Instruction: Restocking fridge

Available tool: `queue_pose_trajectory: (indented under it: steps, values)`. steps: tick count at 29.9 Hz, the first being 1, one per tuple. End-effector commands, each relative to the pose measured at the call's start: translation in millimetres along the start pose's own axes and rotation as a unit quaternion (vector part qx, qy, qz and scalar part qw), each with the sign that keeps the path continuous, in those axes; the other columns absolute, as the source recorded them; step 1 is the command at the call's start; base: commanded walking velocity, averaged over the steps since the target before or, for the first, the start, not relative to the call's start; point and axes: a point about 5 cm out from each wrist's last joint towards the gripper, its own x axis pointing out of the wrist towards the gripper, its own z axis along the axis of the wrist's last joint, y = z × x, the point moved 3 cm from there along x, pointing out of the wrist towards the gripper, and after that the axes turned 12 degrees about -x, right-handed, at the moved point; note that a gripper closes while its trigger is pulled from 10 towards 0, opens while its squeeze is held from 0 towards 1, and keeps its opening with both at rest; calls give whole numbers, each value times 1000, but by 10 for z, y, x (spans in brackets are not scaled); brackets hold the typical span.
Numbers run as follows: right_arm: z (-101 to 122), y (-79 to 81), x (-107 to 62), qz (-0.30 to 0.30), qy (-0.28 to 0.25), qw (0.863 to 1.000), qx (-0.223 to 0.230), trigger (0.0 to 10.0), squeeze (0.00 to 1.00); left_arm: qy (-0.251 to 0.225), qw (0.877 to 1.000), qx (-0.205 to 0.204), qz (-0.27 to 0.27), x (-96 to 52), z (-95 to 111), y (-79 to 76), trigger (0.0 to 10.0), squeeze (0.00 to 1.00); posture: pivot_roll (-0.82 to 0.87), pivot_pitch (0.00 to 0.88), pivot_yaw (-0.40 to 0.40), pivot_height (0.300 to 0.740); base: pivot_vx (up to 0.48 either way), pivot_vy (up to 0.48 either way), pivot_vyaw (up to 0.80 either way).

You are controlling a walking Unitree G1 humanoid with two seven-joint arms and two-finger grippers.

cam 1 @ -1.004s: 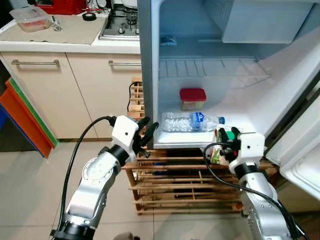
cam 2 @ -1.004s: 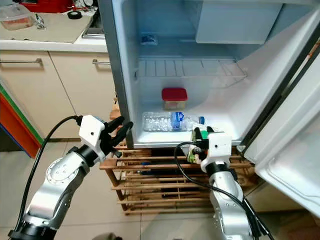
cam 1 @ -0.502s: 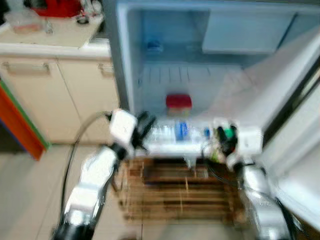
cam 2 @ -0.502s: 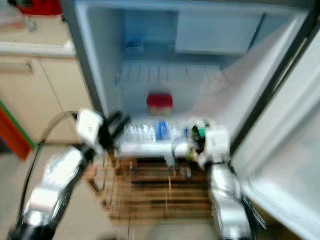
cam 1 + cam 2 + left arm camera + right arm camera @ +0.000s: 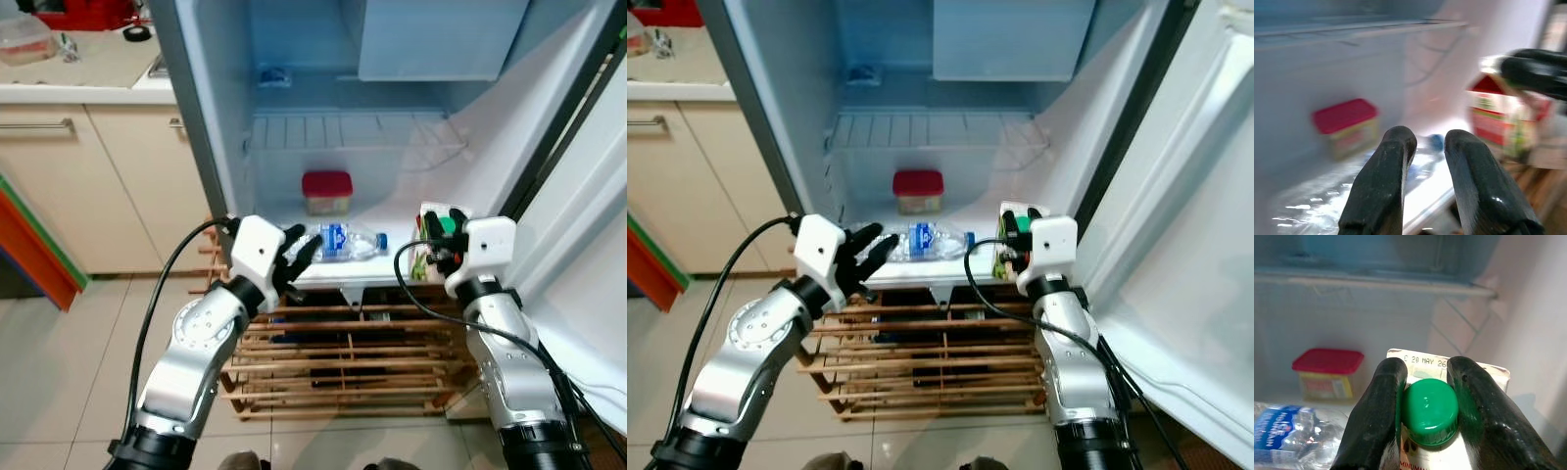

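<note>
The open fridge holds a red-lidded container at the back of its bottom shelf. A clear water bottle with a blue label lies in front of it. My right gripper is shut on the top of a white carton with a green cap. It holds the carton upright at the shelf's front right edge. My left gripper hovers open just in front of the bottle's left end, with nothing between its fingers.
A wire shelf spans the fridge higher up. The fridge door stands open at the right. Below the fridge is a wooden slatted rack. Cabinets and a countertop lie to the left, with orange boards leaning there.
The camera has swung to the right, so the fridge now sits mid-picture. My right gripper with the carton stands higher against the shelf edge; my left gripper is nearer the bottle.
</note>
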Motion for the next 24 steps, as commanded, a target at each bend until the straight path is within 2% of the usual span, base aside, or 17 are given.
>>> queue_pose_trajectory:
  steps: [1, 3, 4, 5, 6, 11, 16, 24]
  values:
    - [58, -72, 87, -11, -12, 1000, 1, 0, 0, -12, 999, 3, -34, 87, 62, -123, 10000, 0, 181, 128, -11, 730, 0, 0, 0]
    - [81, -94, 209, -12, -17, 1000, -4, 0, 0, -35, 999, 4, -41, 133, 63, -171, 10000, 0, 193, 149, -14, 730, 0, 0, 0]
    - [81, -94, 209, -12, -17, 1000, -4, 0, 0, -35, 999, 4, -41, 133, 63, -171, 10000, 0, 193, 149, -14, 730, 0, 0, 0]
    - [81, -113, 260, -15, -18, 1000, -8, 0, 0, -47, 998, -2, -31, 144, 48, -148, 10000, 0, 198, 161, -15, 730, 0, 0, 0]
    - [90, -142, 335, -20, -21, 999, -14, 0, 0, -53, 998, 13, -16, 152, -5, -118, 10000, 0, 199, 169, -16, 730, 0, 0, 0]
    - [188, -211, 450, -34, -35, 999, -20, 0, 0, -43, 999, 27, 1, 125, -129, -103, 10000, 0, 205, 201, -7, 730, 0, 0, 0]
    - [332, -268, 577, -57, -69, 996, -30, 0, 0, -46, 999, 14, -20, -17, -159, -247, 10000, 0, 231, 263, 32, 730, 0, 0, 0]
    - [359, -224, 675, -55, -78, 995, -35, 0, 0, -42, 999, -2, -16, -153, -193, -303, 10000, 0, 254, 301, 56, 730, 0, 0, 0]
